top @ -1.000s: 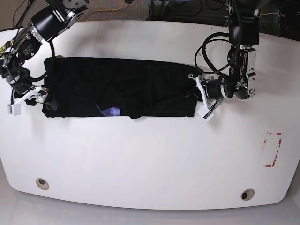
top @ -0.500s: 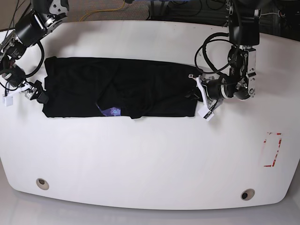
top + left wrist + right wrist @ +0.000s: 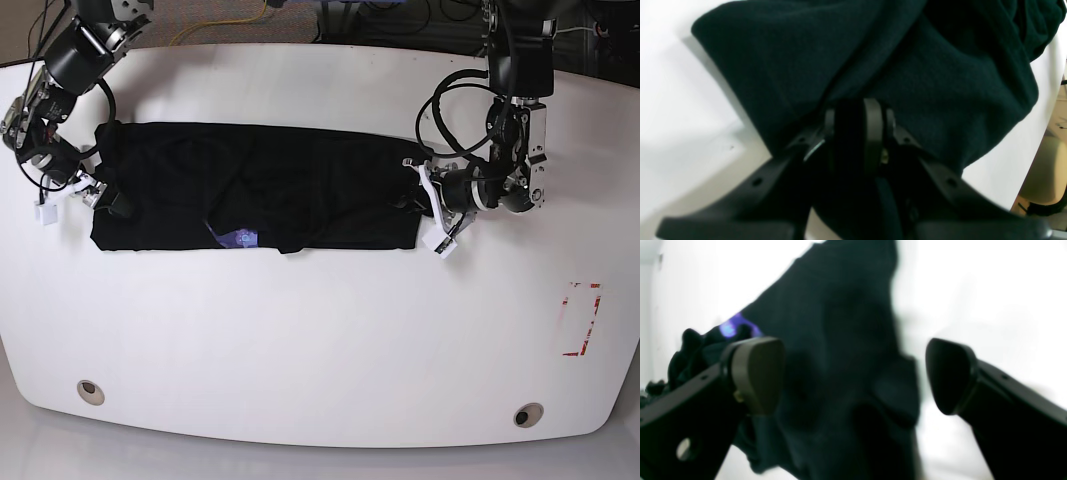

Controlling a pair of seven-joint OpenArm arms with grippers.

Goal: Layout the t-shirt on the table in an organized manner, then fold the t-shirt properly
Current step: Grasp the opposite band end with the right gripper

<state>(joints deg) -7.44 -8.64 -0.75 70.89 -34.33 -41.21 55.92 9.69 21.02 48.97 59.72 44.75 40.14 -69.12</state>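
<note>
My left hand (image 3: 858,113) is clamped on a fold of the t-shirt (image 3: 255,188), the two pads pressed nearly together with black cloth pinched between them; in the base view that hand (image 3: 425,205) sits at the shirt's right end, low over the counter (image 3: 320,340). My right hand (image 3: 853,373) stands wide apart with nothing between its fingers (image 3: 756,373) (the wrist picture is blurred, so I cannot tell whether either pad touches the cloth), and it sits at the shirt's left end (image 3: 85,190). The shirt lies as a long black band across the far half of the counter, stretched between my two hands, with a small purple patch (image 3: 238,238) peeking out along its near edge. A red rectangular marking (image 3: 582,318) lies well apart on the near right, and two round holes (image 3: 90,390) sit near the counter's near edge.
</note>
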